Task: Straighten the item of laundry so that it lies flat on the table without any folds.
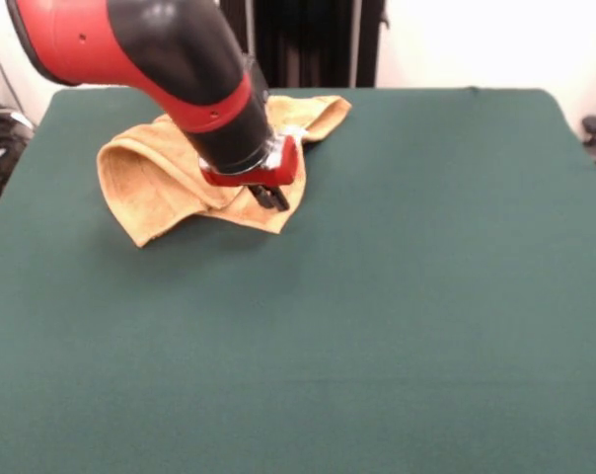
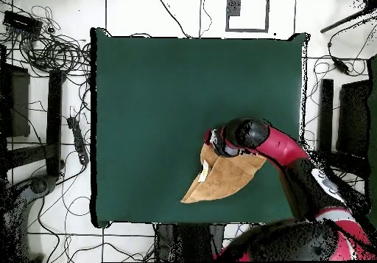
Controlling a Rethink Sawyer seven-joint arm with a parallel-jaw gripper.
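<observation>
The mustard-yellow towel lies crumpled on the dark green table, at the far left in the front view. Its left part stands up in a raised fold and one end trails toward the table's far edge. My gripper is down on the towel's near right part, and its dark fingers look closed together on the cloth. In the overhead view the towel shows as a folded wedge near the table's bottom edge. There the gripper is at its top corner. The arm hides part of the towel.
The table stretches wide and bare away from the towel. The towel lies close to the table's edge on the robot's side. Cables and dark equipment lie on the floor around the table.
</observation>
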